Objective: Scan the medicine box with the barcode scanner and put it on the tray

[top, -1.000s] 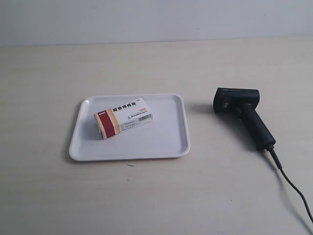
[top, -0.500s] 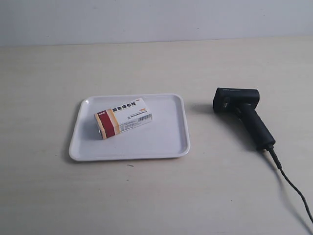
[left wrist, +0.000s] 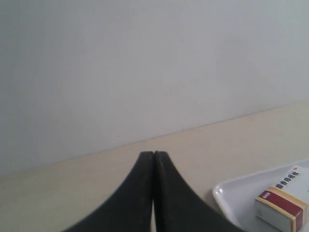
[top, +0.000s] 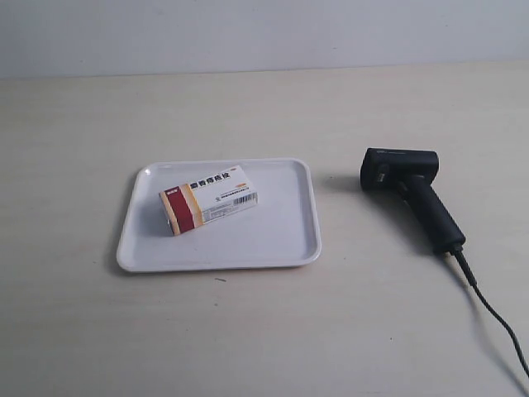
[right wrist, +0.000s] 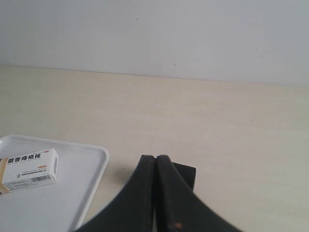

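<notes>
1. Pale wood-grain tabletop (top: pixel 248 331) is spreading across the exterior view, with a plain grey-white wall (top: pixel 264 33) running behind it.
2. Nothing is changing across the last second: box, tray and scanner are sitting exactly where they were, and no arm is entering the exterior view. By my judgement the task is either finished or not begun; the pictures are not settling whether a scan has taken place.
3. Flat white rectangular plastic tray (top: pixel 281 248) with rounded corners and a low rim is lying left of centre in the exterior view.
4. Small white cardboard medicine box (top: pixel 208 199) is lying flat inside the tray, toward its far left portion and angled to the rim. A dark red and tan band is showing at one end, black Chinese lettering on the top face, and a barcode on the long side face.
5. Black pistol-shaped plastic barcode scanner (top: pixel 411 192) is lying on its side on the table, apart from the tray on the exterior view's right, with its black cable (top: pixel 492 314) trailing toward the frame edge.
6. Left gripper (left wrist: pixel 153 157) is hanging in the air with black fingers pressed together, pinching nothing; box and tray corner are showing beyond it.
7. Right gripper (right wrist: pixel 155 158) is likewise pressed together and empty, hovering short of the scanner, whose head is showing beyond it.
</notes>
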Robot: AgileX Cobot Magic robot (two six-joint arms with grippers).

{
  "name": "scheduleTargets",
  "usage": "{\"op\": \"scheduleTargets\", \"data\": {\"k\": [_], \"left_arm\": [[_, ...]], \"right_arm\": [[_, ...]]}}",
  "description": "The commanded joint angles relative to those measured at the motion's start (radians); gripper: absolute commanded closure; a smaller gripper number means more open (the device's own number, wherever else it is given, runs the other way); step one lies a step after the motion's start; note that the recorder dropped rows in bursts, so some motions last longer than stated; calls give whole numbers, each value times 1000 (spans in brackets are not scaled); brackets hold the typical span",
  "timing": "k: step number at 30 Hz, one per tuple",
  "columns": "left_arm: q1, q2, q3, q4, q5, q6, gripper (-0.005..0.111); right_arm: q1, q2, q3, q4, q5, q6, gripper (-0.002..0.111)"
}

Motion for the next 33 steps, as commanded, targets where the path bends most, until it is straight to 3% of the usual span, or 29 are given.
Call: {"op": "scheduleTargets", "data": {"k": [1,5,18,33], "left_arm": [[94,-48,2,-101,73,24,105],[147,-48,2,-106,142,21,105],[147,-48,2,-111,245,-5,105],[147,-48,2,-111,246,-3,105]], "right_arm": [[-4,-7,0,3,-4,-4,108],[-4,-7,0,3,-4,-4,108],[-4,-7,0,3,-4,-4,108],[-4,-7,0,3,-4,-3,108]]}}
